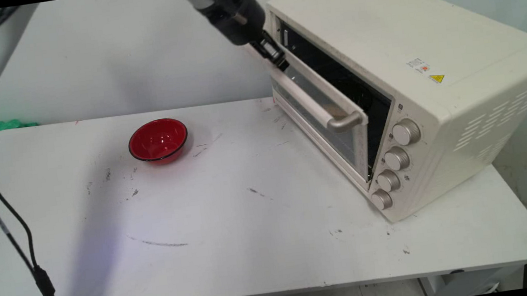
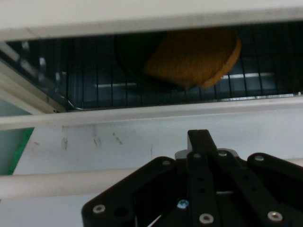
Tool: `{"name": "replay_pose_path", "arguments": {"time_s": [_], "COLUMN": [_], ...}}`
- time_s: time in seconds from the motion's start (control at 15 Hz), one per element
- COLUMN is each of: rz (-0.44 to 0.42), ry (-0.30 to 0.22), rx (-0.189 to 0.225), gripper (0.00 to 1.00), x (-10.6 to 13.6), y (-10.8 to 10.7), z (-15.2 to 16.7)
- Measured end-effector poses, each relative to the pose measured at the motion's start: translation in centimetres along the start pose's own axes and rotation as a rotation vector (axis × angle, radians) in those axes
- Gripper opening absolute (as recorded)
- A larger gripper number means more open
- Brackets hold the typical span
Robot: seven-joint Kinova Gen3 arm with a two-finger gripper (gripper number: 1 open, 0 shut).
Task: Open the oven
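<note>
Toaster oven (image 1: 416, 79) is set at the tabletop's (image 1: 253, 229) right end, door (image 1: 319, 111) ajar, front toward the left; a bread slice (image 2: 194, 56) is seen on its rack. Red bowl (image 1: 158, 140) near the far edge, empty. Gripper (image 1: 277, 58) at the door's top edge; finger state cannot be told.

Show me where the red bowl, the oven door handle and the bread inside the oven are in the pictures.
red bowl (image 1: 158, 140): main view, on its inner surface.
oven door handle (image 1: 322, 110): main view, on the middle of the bar.
bread (image 2: 196, 59): hand view, on its brown flat face, behind the rack wires.
</note>
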Motion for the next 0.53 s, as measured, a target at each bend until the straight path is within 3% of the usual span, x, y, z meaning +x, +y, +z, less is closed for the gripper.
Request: {"name": "replay_pose_path", "arguments": {"time_s": [0.53], "rz": [0.071], "ry": [0.076], "rx": [-0.024], "gripper": [0.00], "x": [-7.7], "y": [0.5], "z": [0.4]}}
